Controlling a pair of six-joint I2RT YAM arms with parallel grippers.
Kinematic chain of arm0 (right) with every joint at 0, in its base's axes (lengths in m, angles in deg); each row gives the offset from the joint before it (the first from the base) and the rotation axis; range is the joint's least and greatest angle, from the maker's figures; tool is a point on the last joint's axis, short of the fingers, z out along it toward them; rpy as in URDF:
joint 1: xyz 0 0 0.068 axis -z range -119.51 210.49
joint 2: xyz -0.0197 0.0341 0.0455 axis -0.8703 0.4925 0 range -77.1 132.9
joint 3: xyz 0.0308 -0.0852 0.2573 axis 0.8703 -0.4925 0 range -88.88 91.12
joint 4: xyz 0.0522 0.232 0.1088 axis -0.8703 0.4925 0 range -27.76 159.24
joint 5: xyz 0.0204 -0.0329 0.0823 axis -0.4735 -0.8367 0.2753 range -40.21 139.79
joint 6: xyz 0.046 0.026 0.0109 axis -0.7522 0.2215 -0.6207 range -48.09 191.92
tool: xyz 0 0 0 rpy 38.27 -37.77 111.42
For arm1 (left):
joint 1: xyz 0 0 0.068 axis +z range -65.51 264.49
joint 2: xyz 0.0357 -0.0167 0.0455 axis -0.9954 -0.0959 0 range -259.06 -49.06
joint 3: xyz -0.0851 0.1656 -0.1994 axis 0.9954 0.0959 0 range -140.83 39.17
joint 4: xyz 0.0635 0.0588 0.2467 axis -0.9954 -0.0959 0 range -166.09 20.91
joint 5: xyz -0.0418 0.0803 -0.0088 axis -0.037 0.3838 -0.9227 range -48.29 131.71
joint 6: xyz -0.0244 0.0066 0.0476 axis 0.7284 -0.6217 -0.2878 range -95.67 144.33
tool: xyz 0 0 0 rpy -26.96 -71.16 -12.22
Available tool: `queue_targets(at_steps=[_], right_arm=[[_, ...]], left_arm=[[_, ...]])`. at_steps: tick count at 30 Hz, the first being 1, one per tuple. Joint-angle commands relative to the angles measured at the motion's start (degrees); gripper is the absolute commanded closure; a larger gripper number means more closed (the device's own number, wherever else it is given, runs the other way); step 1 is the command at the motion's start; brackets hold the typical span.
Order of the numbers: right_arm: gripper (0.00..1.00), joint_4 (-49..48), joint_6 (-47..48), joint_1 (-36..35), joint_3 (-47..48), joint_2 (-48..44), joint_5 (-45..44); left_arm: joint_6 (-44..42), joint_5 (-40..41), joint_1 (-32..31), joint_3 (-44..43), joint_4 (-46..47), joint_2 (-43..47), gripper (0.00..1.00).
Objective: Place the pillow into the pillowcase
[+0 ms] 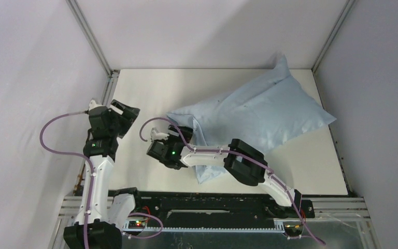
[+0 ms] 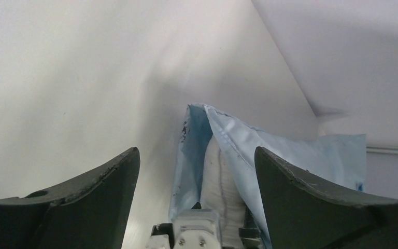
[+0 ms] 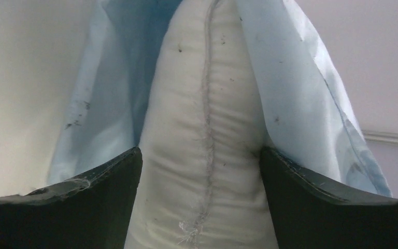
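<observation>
White walls close in a pale table (image 1: 150, 93). The pillowcase (image 1: 259, 111) lies slantwise on the table, its closed end up against the far right corner and its mouth toward the middle. It is plump along its whole length. The pillow (image 3: 202, 129) sits inside, and only its seamed end shows at the mouth, with blue cloth on both sides of it.

My right gripper (image 1: 179, 131) is at that mouth, with the arm reaching across from the right. Its jaws stand wide, and the pillow's end fills the gap between them, touching both fingers. The cloth of the case hangs just outside them.

My left gripper (image 1: 127, 116) is over the left part of the table, apart from the case. It is spread wide and empty, and it faces the mouth. From its wrist view I see the white end between the blue edges.
</observation>
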State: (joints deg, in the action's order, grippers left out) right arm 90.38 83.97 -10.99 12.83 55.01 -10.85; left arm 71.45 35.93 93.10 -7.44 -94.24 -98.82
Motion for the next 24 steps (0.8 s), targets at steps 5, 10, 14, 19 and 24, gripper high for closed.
queue_targets(at_steps=[5,10,14,19,24], right_arm=[[0.33,-10.33,7.68,3.37,-1.52,2.62,-9.94],[1.00,-8.13,4.20,4.48,-0.60,-0.70,-7.62],[1.00,1.76,-7.33,4.63,2.65,-9.07,3.97],[1.00,5.98,-18.55,4.77,2.43,-18.42,19.27],[1.00,7.29,-26.07,4.95,0.76,-23.97,27.63]], left_arm=[[1.41,-0.82,0.92,1.65,2.41,1.85,0.16],[1.14,-3.36,0.94,3.74,3.41,2.83,0.19],[2.10,-8.86,0.39,8.63,6.47,3.60,0.24],[1.74,-8.83,-10.49,11.29,8.19,2.14,0.28],[5.52,-3.86,-20.47,14.50,12.58,1.55,0.34]])
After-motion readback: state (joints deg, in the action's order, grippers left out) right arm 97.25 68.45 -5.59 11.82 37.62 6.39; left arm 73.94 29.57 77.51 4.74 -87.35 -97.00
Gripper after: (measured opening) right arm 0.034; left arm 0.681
